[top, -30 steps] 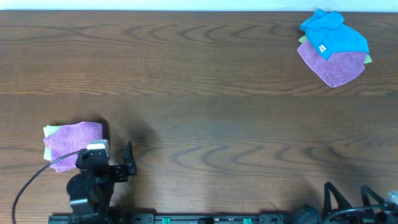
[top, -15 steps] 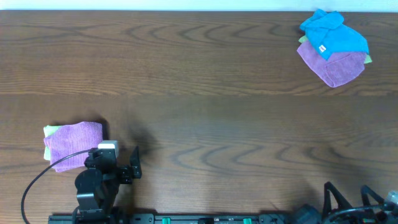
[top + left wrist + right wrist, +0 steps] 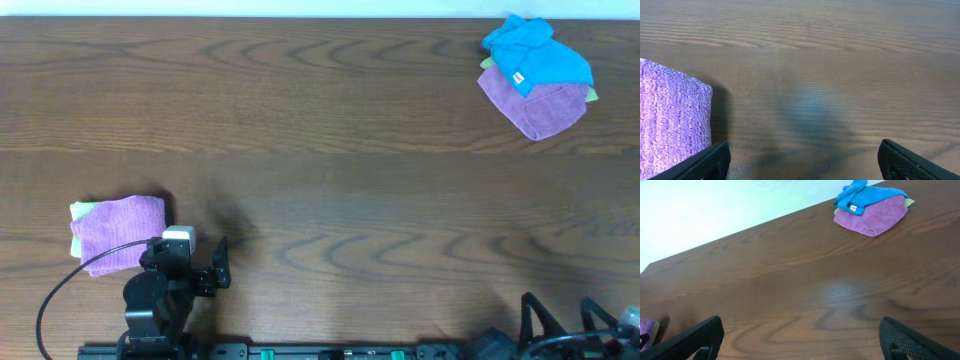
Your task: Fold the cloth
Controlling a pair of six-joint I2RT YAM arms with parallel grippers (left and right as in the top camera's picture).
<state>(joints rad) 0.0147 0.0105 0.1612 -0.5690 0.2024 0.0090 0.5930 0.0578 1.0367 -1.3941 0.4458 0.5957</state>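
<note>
A purple cloth lies folded near the front left, on top of a lime-green cloth. In the left wrist view the purple cloth sits just left of my left finger. My left gripper hovers to its right, open, with only bare table between the fingers. A second purple cloth lies loose at the far right under a blue cloth. My right gripper rests at the front right edge, open and holding nothing.
The wooden table stretches between the two cloth piles. A green edge pokes out beneath the far-right pile. A black cable loops from the left arm near the front edge.
My left gripper has drawn right and slightly back toward the front edge, away from the folded purple cloth. The right arm and both piles have not moved.
</note>
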